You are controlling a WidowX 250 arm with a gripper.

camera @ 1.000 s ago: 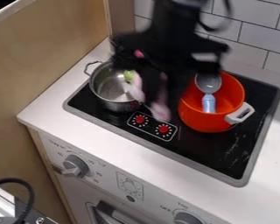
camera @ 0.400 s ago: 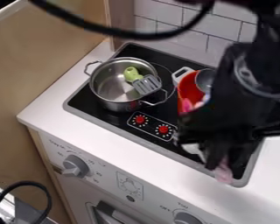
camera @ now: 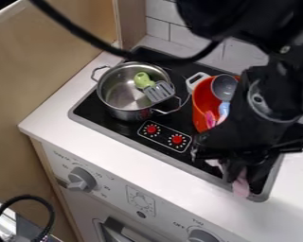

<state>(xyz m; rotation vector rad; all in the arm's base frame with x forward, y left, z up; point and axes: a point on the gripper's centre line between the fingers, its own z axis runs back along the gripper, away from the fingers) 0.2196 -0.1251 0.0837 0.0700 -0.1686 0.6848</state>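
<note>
Leftward on the stove (camera: 136, 142), the steel pot (camera: 119, 101) looks rigid and slick, best taken by a side loop (camera: 169, 111). Right of it, the orange pot (camera: 204, 104) seems light, stiff and smooth, easiest held by its white handle (camera: 195, 81), though the ladle (camera: 224, 88) inside may slide. Rightmost and nearer hangs the gripper (camera: 228, 175), its jaws' state impossible to tell.

My arm (camera: 268, 99) hiding right side of orange pot (camera: 202, 106), rear right corner of cooktop (camera: 141, 146); pink item (camera: 209, 119) showing too little to name.
</note>
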